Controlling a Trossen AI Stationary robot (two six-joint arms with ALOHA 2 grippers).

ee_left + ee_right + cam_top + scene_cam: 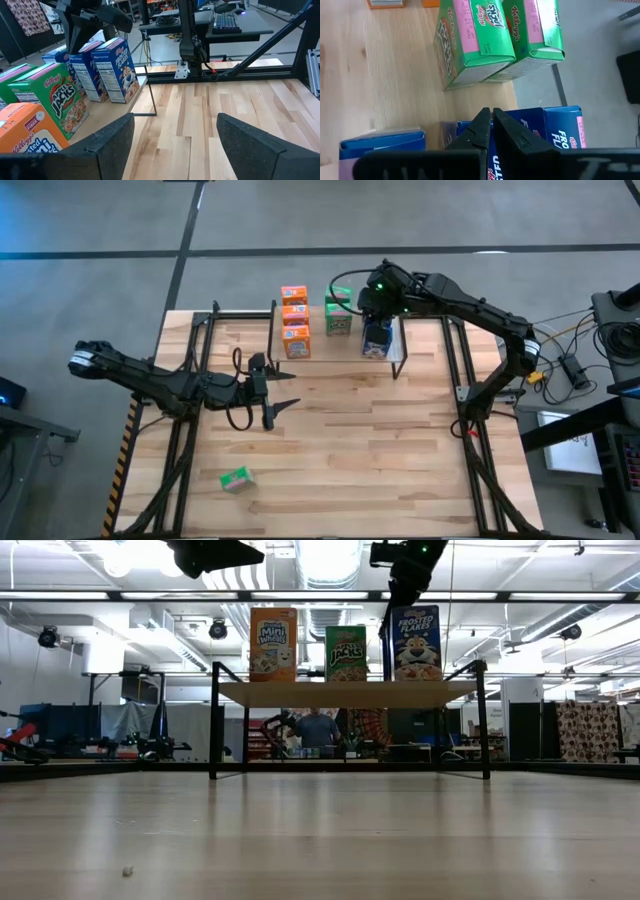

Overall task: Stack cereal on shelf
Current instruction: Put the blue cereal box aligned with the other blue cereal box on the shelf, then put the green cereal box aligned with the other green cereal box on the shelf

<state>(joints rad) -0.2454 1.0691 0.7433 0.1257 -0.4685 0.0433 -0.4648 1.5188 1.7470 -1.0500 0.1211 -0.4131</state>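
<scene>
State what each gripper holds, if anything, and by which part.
Nothing is held. The left gripper hangs open over bare table. The right gripper is shut with nothing between its fingers, just above the blue cereal boxes on the shelf.

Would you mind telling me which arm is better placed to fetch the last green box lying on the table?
Left. Its open claw hovers nearer the green box, on its side; the right claw is shut, over the shelf.
</scene>
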